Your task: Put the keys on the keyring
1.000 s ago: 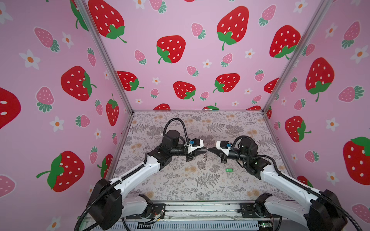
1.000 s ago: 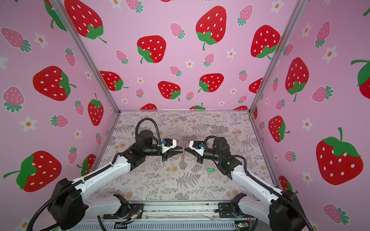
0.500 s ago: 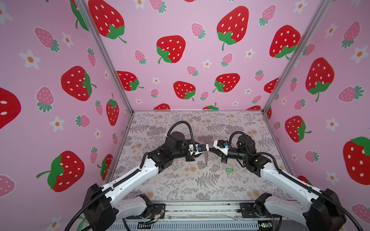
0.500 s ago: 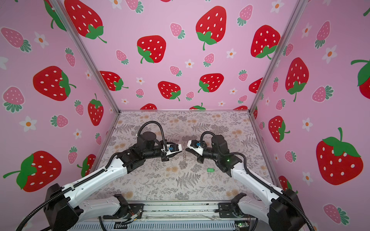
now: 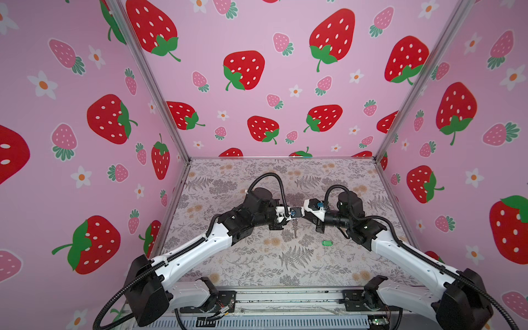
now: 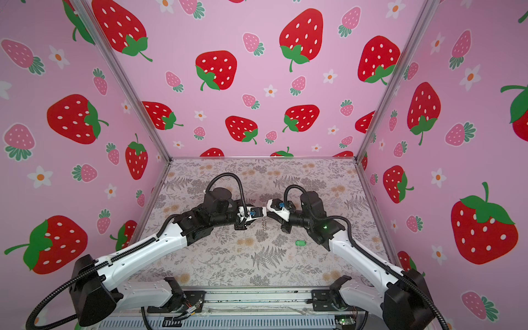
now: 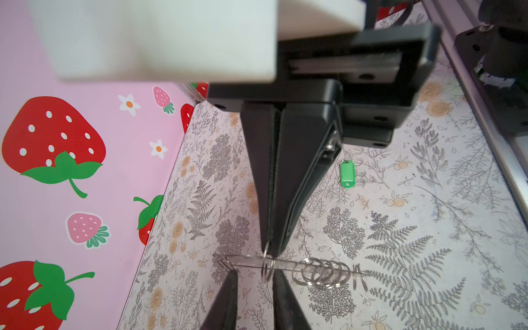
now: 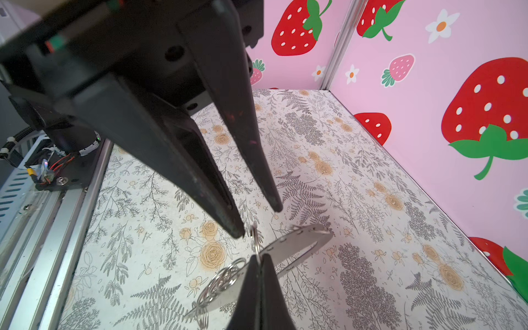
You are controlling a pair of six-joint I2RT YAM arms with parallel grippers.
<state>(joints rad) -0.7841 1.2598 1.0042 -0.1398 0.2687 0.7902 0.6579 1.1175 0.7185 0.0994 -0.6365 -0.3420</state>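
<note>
The keyring [image 8: 297,243], a flat grey strap with a row of silver rings [image 7: 323,271], hangs in the air over the middle of the table. My right gripper [image 8: 258,257] is shut on one of its rings and holds it up. My left gripper [image 7: 255,271] faces it tip to tip; its fingers [image 8: 237,228] stand a little apart on either side of that same ring, without clamping it. In both top views the two grippers meet, with the keyring [image 5: 295,225] dangling below. The green key tag [image 5: 327,243] lies flat on the table, below my right wrist [image 7: 347,174].
The floral table [image 5: 257,265] is boxed in by pink strawberry walls [image 5: 257,114] at the back and on both sides. A metal rail with the arm bases [image 5: 285,300] runs along the front edge.
Both arms have closed in on each other above the table's middle. My left gripper has come up to the held ring and its jaws have widened slightly. The green tag has not moved.
</note>
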